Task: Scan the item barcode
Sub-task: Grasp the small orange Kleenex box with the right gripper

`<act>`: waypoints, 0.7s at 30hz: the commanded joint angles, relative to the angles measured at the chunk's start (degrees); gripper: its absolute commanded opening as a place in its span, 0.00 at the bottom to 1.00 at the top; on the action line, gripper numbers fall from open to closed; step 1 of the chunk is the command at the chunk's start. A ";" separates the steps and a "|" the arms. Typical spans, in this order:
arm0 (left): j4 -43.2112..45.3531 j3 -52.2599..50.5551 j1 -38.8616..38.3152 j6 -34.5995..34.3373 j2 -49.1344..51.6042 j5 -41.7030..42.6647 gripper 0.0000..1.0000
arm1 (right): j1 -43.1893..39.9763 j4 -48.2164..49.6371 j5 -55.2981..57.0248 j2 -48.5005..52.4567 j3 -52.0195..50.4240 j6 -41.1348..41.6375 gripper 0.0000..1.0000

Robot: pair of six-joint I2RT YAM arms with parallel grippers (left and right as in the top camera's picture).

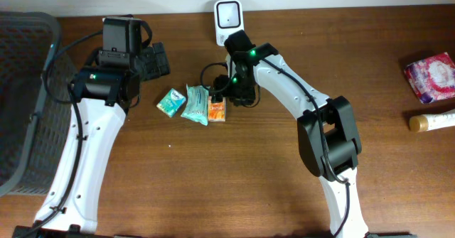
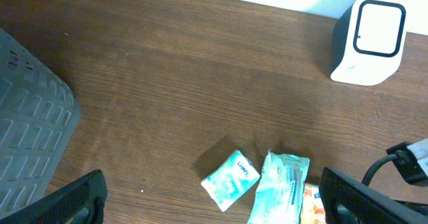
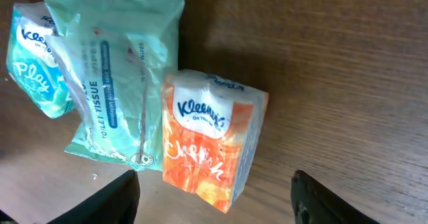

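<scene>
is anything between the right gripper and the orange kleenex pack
Nothing visible does. The right gripper hangs right over the orange Kleenex pack, jaws open on either side. The green toilet tissue pack lies right beside it, so one finger may catch that on closing.

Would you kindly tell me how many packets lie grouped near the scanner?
3: teal pack leftmost, mint wipes pack in the middle, orange pack rightmost; none appears hidden.

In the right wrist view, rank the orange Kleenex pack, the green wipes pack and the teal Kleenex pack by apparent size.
1. green wipes pack
2. orange Kleenex pack
3. teal Kleenex pack, but it is partly cropped and overlapped, so its place against the orange one is unsure.
</scene>
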 commanded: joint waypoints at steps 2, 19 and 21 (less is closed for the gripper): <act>0.07 0.02 0.15 0.70 -0.35 -0.61 0.99 | 0.33 3.58 -0.87 0.85 -4.57 -0.48 0.63; 0.07 0.02 0.15 0.70 -0.35 -0.63 0.99 | 0.98 11.61 0.74 0.85 -12.57 2.49 0.08; 0.04 0.02 0.15 0.70 -0.35 -0.61 0.99 | 1.55 11.61 0.72 0.83 -12.55 2.47 0.04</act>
